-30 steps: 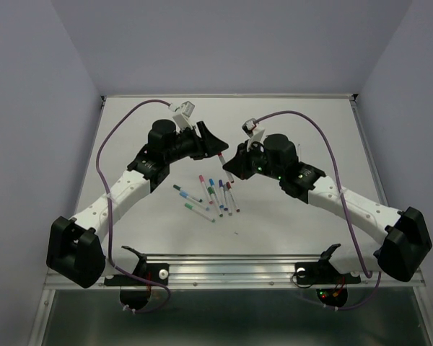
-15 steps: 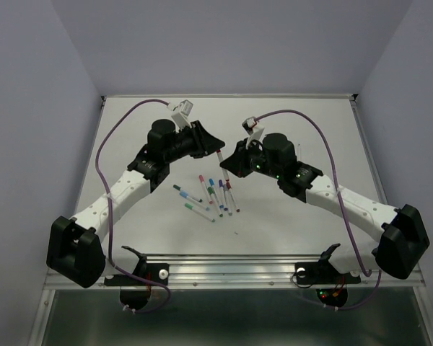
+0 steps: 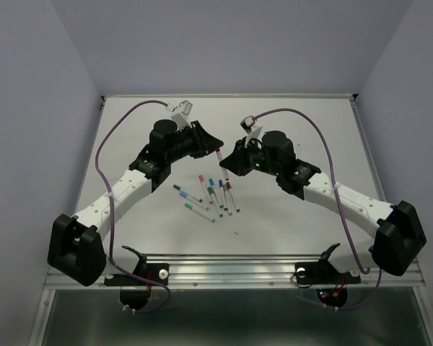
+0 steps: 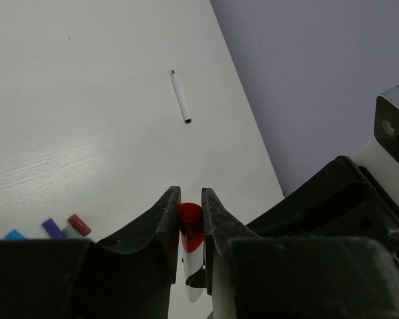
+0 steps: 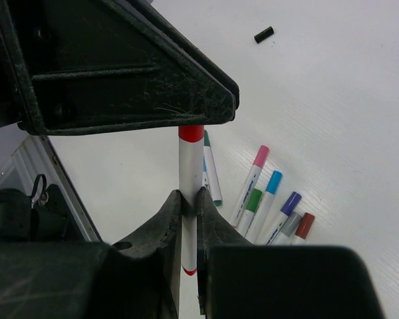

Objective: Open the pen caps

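Observation:
A white pen with a red cap (image 5: 191, 133) is held in the air between both grippers (image 3: 221, 154). My left gripper (image 4: 190, 199) is shut on the red cap (image 4: 189, 222); the white barrel (image 4: 193, 272) hangs below its jaws. My right gripper (image 5: 189, 199) is shut on the white barrel (image 5: 188, 179), just under the left gripper's black body (image 5: 120, 66). The cap still sits on the barrel. In the top view my left gripper (image 3: 215, 146) and right gripper (image 3: 228, 163) nearly touch. Several capped pens lie on the table (image 3: 211, 196), with pink (image 5: 260, 157), blue (image 5: 274, 181), green (image 5: 253, 199), purple (image 5: 290, 201) and dark red (image 5: 305, 224) caps.
A thin uncapped white barrel with a dark tip (image 4: 181, 105) lies alone on the white table further back. A small black cap (image 5: 264, 34) lies apart from the pens. The purple wall (image 4: 319, 80) borders the table's edge.
My right gripper has shifted a little left and back, closer to my left gripper, with the pen between them. The left arm has barely moved.

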`<action>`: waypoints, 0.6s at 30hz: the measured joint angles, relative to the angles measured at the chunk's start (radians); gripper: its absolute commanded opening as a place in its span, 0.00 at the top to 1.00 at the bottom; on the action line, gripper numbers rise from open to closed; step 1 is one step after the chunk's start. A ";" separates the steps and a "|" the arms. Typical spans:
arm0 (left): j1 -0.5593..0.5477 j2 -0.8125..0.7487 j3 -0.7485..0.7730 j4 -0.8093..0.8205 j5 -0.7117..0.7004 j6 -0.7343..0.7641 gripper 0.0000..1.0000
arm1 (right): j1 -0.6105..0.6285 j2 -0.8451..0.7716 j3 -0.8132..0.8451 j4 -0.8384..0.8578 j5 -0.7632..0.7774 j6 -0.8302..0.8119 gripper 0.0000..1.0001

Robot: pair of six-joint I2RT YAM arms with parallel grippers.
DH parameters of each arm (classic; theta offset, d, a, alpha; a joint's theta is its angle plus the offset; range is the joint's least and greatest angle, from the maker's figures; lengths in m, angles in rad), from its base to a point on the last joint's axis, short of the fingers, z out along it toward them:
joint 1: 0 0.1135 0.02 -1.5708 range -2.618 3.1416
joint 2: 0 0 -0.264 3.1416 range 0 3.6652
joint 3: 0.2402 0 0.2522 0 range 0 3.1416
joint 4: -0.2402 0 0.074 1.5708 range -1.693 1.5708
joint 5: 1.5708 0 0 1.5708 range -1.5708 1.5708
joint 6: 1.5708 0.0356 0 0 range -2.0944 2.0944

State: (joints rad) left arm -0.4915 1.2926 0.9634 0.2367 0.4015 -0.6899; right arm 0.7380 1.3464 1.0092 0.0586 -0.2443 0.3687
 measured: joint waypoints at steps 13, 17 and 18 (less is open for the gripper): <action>0.041 0.198 0.226 -0.293 -0.072 -0.004 1.00 | -0.008 0.018 -0.143 0.132 -0.139 -0.084 0.99; 0.165 0.234 0.289 -0.171 -0.186 -0.024 1.00 | 0.115 -0.031 -0.285 0.051 -0.319 -0.062 0.99; 0.195 0.230 0.299 -0.143 -0.219 -0.029 1.00 | 0.131 -0.035 -0.311 0.034 -0.357 -0.050 0.99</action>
State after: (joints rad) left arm -0.2966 1.5227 1.2621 0.0933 0.1825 -0.7193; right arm 0.8688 1.3117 0.6983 0.0925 -0.6014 0.3191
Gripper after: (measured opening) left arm 0.265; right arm 0.015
